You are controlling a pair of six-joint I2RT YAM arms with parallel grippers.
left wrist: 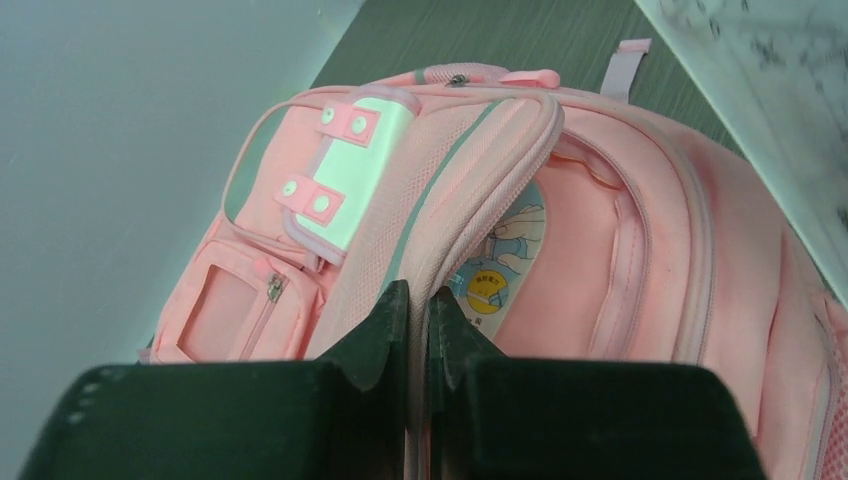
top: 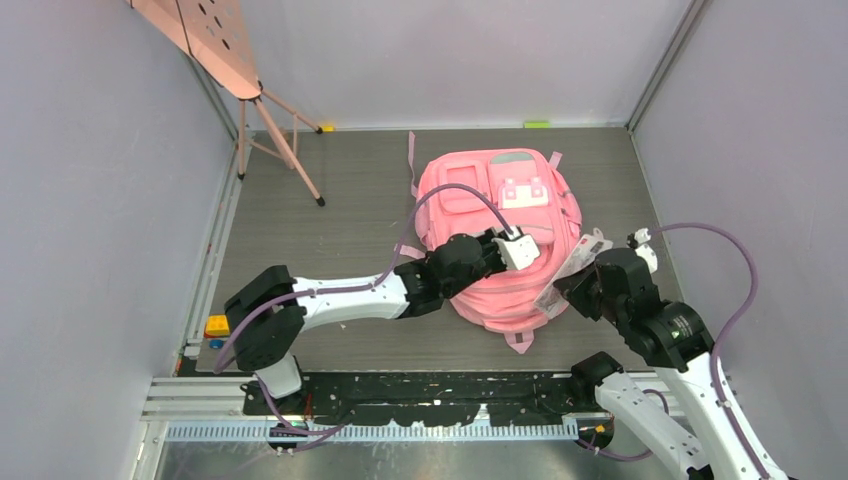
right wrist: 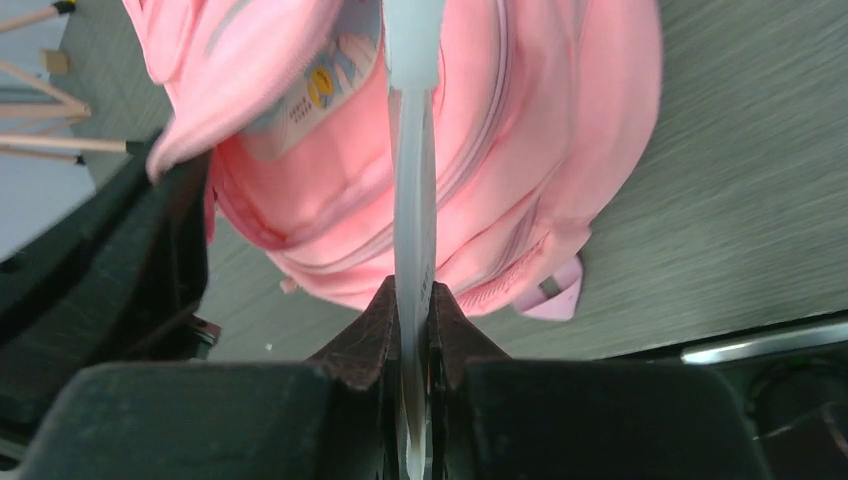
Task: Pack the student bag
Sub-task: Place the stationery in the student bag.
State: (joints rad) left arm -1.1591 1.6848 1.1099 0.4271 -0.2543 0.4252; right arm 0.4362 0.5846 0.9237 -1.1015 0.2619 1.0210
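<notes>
- Bag (top: 455,195) lies flat on the table (top: 340,210), right of centre, between the two arms; it is soft, padded pink fabric with rounded corners
- Table is dark grey with a fine straight grain
- A long flap (left wrist: 450,190) of the bag's front stands lifted off the body: its edge is a band of fine pink mesh with a thin grey-green stripe along it and piped seams
- Patch (left wrist: 360,170) on the front is smooth, white and rectangular, crossed by two pink tabs with round studs
- Pocket (left wrist: 235,310) beside it is flat and square, with a small metal zip pull
- Inside the open mouth lies a glossy printed card (left wrist: 495,270) with a round yellow sticker
- Left gripper (left wrist: 418,310) has its black wedge-shaped jaws pinched nearly together on the edge of the flap, the fabric running down between them
- Right gripper (right wrist: 412,300) has its jaws closed on a thin packet (right wrist: 412,180), seen edge-on as a narrow, pale, translucent strip reaching towards the bag's mouth
- From above, the packet looks like crinkly clear plastic, touching the bag's right side
- A short pink strap loop (right wrist: 555,295) sticks out at the bag's near corner
- An easel (top: 270,120) with thin pink wooden legs stands in the far left corner, well apart from the bag
</notes>
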